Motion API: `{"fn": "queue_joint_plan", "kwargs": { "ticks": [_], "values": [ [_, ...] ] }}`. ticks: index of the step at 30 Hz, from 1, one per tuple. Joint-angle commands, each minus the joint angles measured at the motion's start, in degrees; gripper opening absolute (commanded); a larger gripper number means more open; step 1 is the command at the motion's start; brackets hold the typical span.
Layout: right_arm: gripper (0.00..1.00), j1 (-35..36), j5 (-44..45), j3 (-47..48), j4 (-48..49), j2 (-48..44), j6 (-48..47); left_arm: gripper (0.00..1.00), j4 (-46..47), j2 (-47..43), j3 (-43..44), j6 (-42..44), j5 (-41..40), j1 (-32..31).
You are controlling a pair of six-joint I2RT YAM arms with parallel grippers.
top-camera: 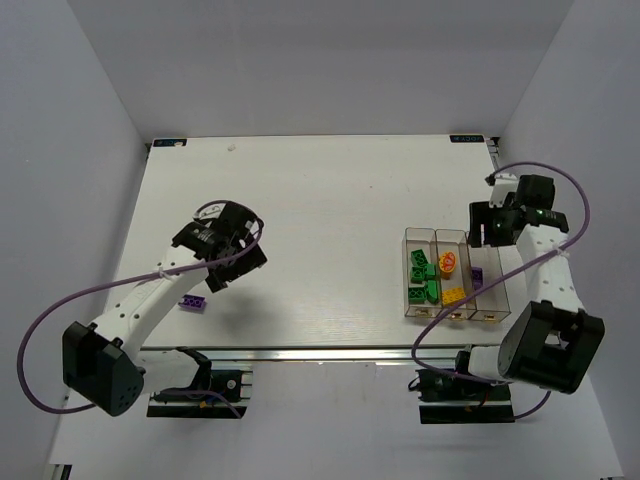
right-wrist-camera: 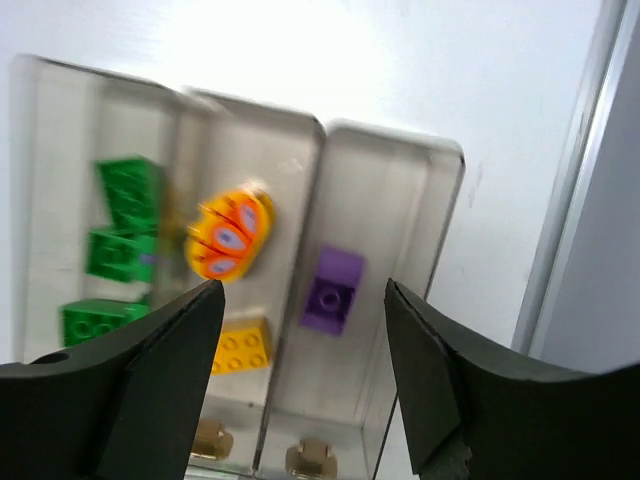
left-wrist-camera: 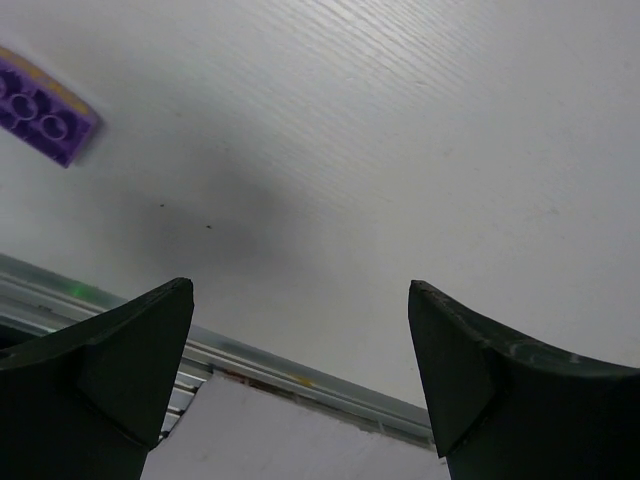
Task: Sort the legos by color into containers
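Observation:
Three joined clear containers stand at the right of the table. The left bin holds several green legos, the middle one a rounded orange lego and a yellow lego, and the right one a purple lego. My right gripper hovers open and empty over the bins' far end. The right wrist view shows this gripper above the purple lego, with the orange one, the yellow one and the green ones alongside. A second flat purple lego lies near the front left. My left gripper is open just right of it. The left wrist view shows it empty, with the purple lego off to the upper left.
The table's metal front rail runs just beyond my left fingertips. The table's right edge lies close beside the bins. Grey walls enclose the table on three sides.

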Motion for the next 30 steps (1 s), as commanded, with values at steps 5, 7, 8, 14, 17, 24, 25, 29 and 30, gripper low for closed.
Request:
{"fn": "queue_joint_plan", "kwargs": {
  "ticks": [5,7,8,14,17,24,25,29,30],
  "values": [
    [0.71,0.5,-44.3,3.2,-6.2,-7.3,-23.6,0.98,-11.2,7.0,4.1,-13.0,-7.0,6.4],
    [0.68,2.1,-51.3,-0.3,-6.9,-7.1,-25.8,0.98,-13.3,9.7,4.5,-15.7,-7.0,9.2],
    [0.67,2.9,-52.0,-1.3,-7.0,-6.8,-26.7,0.98,-13.3,12.1,4.6,-16.6,-6.5,10.2],
    [0.64,9.0,-50.4,-3.9,-6.0,-5.9,-28.8,0.97,-8.4,15.1,3.8,-16.7,-4.9,17.9],
    [0.65,10.0,-48.8,-4.8,-1.4,-6.3,-25.2,0.95,-6.1,15.6,2.5,-15.0,-3.6,21.6],
    [0.66,10.6,-48.1,-4.4,2.2,-4.0,-17.1,0.86,0.3,16.0,-2.5,-12.2,1.4,29.2],
    [0.65,10.7,-47.7,-4.3,2.2,-3.9,-16.9,0.86,0.9,15.8,-2.8,-11.5,1.8,29.7],
    [0.65,10.7,-46.0,-3.8,2.1,-3.6,-16.8,0.84,3.7,14.1,-6.5,-9.9,4.4,32.7],
    [0.65,10.7,-45.7,-3.6,1.9,-3.4,-16.8,0.84,4.4,13.7,-7.1,-9.8,4.8,33.3]
  ]
}}
